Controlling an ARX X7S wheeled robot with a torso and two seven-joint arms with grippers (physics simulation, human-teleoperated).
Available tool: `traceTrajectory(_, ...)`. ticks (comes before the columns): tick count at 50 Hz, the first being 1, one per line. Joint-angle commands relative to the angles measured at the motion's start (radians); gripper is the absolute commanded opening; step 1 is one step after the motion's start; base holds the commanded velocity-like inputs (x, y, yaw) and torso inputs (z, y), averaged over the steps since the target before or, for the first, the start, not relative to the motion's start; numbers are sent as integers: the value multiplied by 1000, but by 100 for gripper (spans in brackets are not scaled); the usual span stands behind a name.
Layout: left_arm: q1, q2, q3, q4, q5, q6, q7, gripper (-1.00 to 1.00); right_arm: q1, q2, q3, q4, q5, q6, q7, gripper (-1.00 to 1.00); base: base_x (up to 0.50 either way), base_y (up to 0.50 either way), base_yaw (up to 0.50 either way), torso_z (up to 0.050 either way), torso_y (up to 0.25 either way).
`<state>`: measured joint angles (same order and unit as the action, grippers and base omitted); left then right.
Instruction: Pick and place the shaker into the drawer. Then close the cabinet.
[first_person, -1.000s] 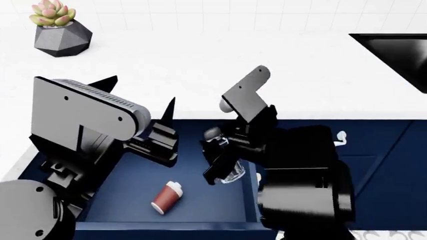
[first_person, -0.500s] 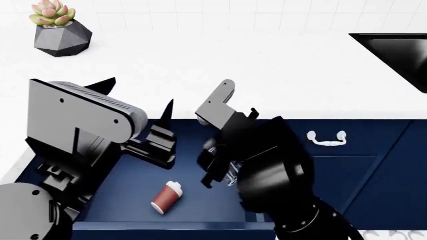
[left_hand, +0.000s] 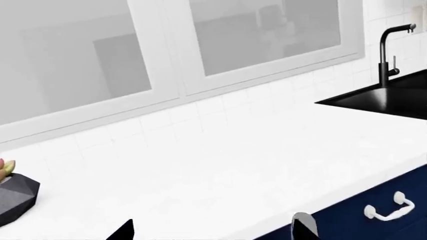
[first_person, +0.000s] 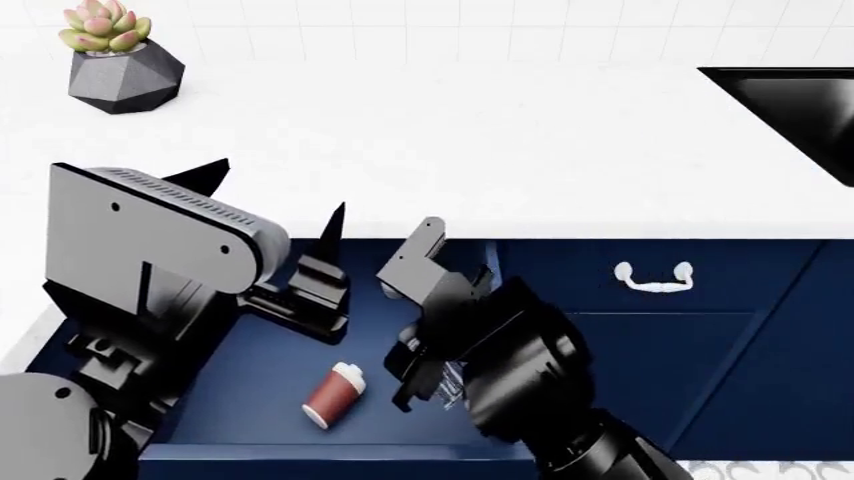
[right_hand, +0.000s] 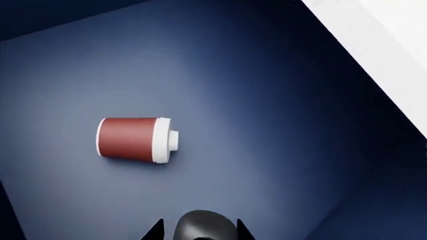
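Note:
The navy drawer (first_person: 260, 365) is pulled out below the white counter; its floor fills the right wrist view (right_hand: 267, 115). My right gripper (first_person: 420, 375) is low inside the drawer, shut on the shaker (first_person: 454, 385), a clear bottle mostly hidden by the arm. Its dark grey cap (right_hand: 205, 227) shows between the two fingertips (right_hand: 157, 231). My left gripper (first_person: 274, 200) is open and empty above the drawer's back left, facing the counter (left_hand: 213, 232). The navy cabinet (first_person: 747, 350) with a white handle (first_person: 654, 277) is to the right and also shows in the left wrist view (left_hand: 373, 205).
A red bottle with a white cap (first_person: 334, 393) lies on its side on the drawer floor (right_hand: 137, 139). A succulent in a grey faceted pot (first_person: 120, 60) stands at the counter's back left. A black sink (first_person: 801, 110) with a tap (left_hand: 390, 50) is at the right.
My right arm has swung left and down into the drawer with the shaker, uncovering the cabinet handle. The left arm has barely moved.

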<state>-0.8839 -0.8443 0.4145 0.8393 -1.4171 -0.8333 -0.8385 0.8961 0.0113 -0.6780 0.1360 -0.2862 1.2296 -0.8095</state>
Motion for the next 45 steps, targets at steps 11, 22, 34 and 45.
traceTrajectory(11,3,-7,2,8,-9,4,-2,100,-67,16,-46,29,108,-20,107,-100,0,0,0,0,1)
traceTrajectory(22,-6,-6,5,17,-22,2,-14,100,-24,38,17,-66,108,25,152,100,0,0,0,0,0)
traceTrajectory(34,-7,5,12,21,-21,6,-16,100,-1,96,154,-562,49,270,180,100,0,0,0,1,0)
traceTrajectory(45,16,25,30,24,15,12,-2,100,-32,-10,157,-783,-737,340,-318,100,0,0,0,0,0)
